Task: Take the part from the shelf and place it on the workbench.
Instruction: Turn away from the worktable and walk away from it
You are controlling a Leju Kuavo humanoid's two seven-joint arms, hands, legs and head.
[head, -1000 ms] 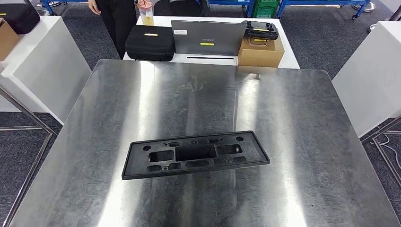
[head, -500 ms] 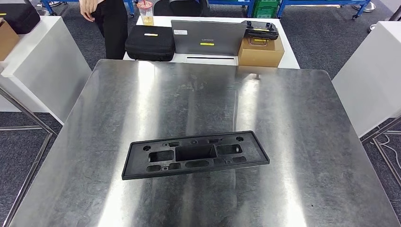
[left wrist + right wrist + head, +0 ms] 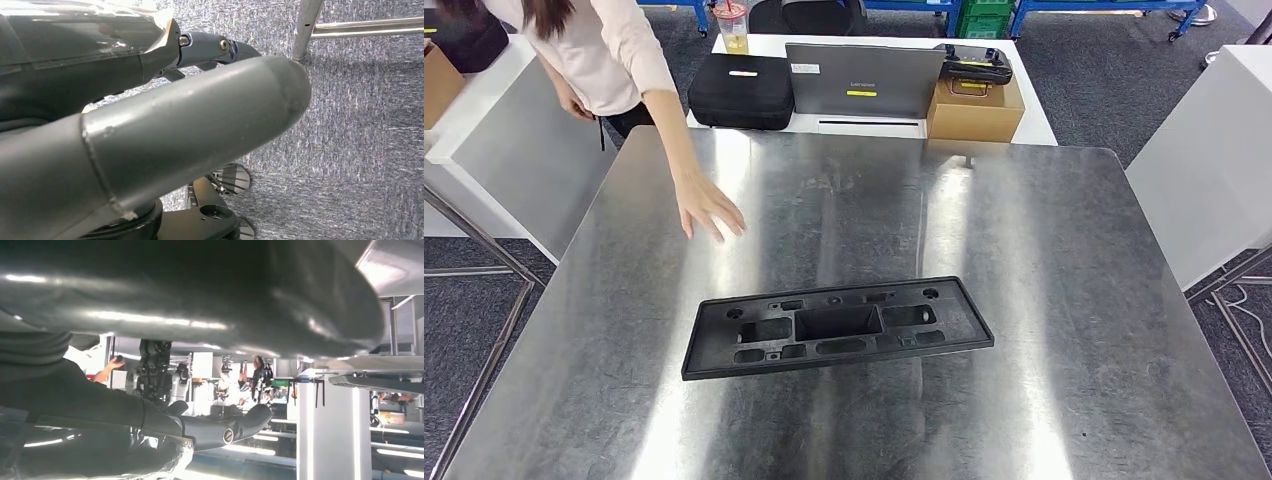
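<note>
You've got the part [image 3: 837,327] lying flat on the steel worktop [image 3: 1044,300], near its middle. A person's hand [image 3: 707,210] hovers over the worktop's far left, well apart from the part. Left hand [image 3: 165,130] and right hand [image 3: 210,315]: can't tell finger state, nothing visibly held.

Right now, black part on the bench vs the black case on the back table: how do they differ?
The black part is a flat, long panel full of cutouts; the black case is a closed, rounded, thicker box.
The part lies on the steel workbench; the case sits on the white table beyond it.
The case bears a yellow label; the part shows none.
Both are black.
</note>
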